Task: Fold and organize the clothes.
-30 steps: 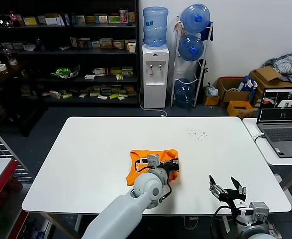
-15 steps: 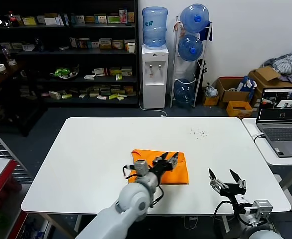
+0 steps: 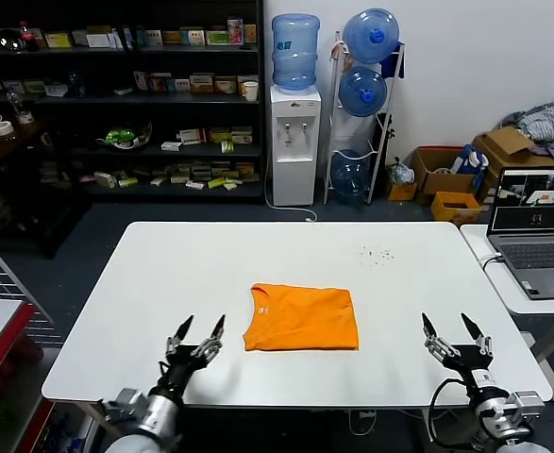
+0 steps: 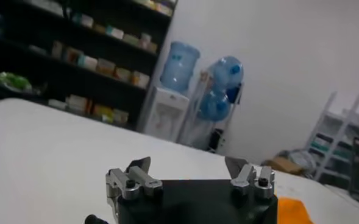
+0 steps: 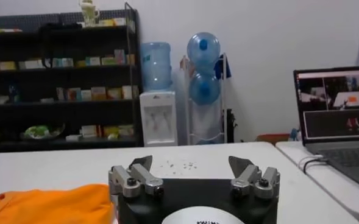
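T-shirt (image 3: 301, 318) plain bright orange; table (image 3: 163, 283) white; tools black.

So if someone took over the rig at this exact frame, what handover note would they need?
Left gripper: open, empty, near the table's front edge, left of the shirt.
Right gripper: open, empty, near the front right of the table.
Orange T-shirt: lies folded into a flat rectangle at the table's centre front, touched by neither gripper.
Done: the fold looks complete.
Left: probably only tidying or placing the shirt, if needed. A laptop sits on the side table to the right.
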Action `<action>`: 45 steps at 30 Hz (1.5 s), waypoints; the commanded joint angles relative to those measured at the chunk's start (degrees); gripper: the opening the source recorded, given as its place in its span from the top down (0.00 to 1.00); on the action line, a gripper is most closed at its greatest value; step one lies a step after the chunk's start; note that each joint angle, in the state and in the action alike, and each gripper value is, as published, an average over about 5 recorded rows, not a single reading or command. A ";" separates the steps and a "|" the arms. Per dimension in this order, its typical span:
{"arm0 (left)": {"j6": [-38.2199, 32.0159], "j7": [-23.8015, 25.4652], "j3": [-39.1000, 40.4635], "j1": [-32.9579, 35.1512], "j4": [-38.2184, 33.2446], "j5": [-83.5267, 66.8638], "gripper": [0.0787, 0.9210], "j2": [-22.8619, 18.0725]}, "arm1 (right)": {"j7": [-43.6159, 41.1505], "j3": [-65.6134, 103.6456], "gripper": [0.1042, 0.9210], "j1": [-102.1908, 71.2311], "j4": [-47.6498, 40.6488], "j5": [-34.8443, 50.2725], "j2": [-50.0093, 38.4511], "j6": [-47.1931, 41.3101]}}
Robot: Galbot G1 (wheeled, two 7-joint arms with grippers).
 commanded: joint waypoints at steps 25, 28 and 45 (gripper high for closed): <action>-11.68 10.04 -14.88 12.76 -3.61 10.41 0.12 -7.95 | -8.90 4.31 0.12 -1.96 -5.15 -13.69 13.78 18.93; -11.71 9.97 -14.92 12.76 -3.53 10.44 0.12 -7.99 | -8.65 4.27 0.12 -1.61 -5.34 -13.52 13.68 18.61; -11.57 9.40 -14.95 12.22 -3.15 10.92 0.12 -8.35 | -8.26 4.11 0.12 -0.85 -6.70 -13.48 13.56 19.98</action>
